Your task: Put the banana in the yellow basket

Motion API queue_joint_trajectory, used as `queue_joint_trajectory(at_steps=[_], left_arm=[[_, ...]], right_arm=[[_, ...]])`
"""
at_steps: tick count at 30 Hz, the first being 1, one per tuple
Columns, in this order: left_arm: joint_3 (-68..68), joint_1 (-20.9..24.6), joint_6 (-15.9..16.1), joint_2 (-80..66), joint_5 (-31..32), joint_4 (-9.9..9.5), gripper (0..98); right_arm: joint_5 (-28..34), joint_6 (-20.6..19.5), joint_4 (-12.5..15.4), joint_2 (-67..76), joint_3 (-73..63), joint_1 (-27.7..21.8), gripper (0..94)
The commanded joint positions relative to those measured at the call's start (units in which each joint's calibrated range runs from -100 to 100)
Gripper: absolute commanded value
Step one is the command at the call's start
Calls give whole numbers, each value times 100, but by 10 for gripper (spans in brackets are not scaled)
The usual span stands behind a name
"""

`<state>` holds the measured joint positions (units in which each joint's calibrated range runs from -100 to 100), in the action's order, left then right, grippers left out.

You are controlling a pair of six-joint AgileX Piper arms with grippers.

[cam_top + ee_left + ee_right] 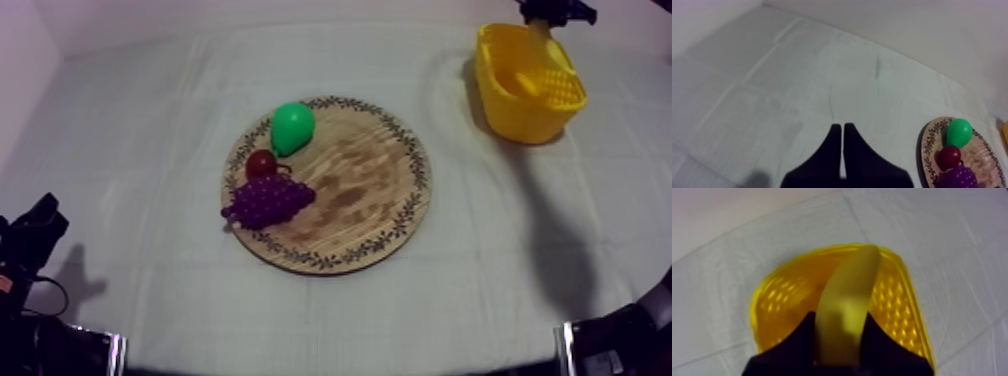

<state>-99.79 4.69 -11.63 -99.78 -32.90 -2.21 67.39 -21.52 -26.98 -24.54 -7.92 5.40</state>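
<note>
Left hand (842, 127) closed, empty — wooden board (926, 146) nearby.

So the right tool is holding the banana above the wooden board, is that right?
Not quite. The right tool is holding the banana above the yellow basket, not the wooden board. The right wrist view shows this.

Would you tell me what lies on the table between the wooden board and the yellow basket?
Nothing: in the top view, the stretch of cloth between the board and the basket is bare, apart from the basket's shadow.
</note>
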Motion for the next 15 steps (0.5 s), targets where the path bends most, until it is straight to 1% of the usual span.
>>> queue_joint_trajectory(at_steps=[1, 4, 5, 7, 9, 13, 15], left_arm=[[1, -2, 0, -5, 0, 3, 1], [1, -2, 0, -5, 0, 3, 1], [1, -2, 1, -5, 0, 3, 1], [1, -2, 0, -5, 0, 3, 1], [1, -2, -1, -5, 0, 3, 1], [1, -2, 0, -5, 0, 3, 1], [1, -2, -1, -5, 0, 3, 1]], right_arm=[[-41, -12, -24, -62, 63, -45, 109], [-121, -9, -56, -150, 178, -89, 174], [-152, 7, -63, -169, 230, -95, 222], [-223, 37, -81, -195, 354, -101, 361], [-309, 42, -96, -184, 480, -102, 455], [-417, 64, 13, -63, 586, -140, 606], [-478, 95, 81, 28, 601, -160, 649]])
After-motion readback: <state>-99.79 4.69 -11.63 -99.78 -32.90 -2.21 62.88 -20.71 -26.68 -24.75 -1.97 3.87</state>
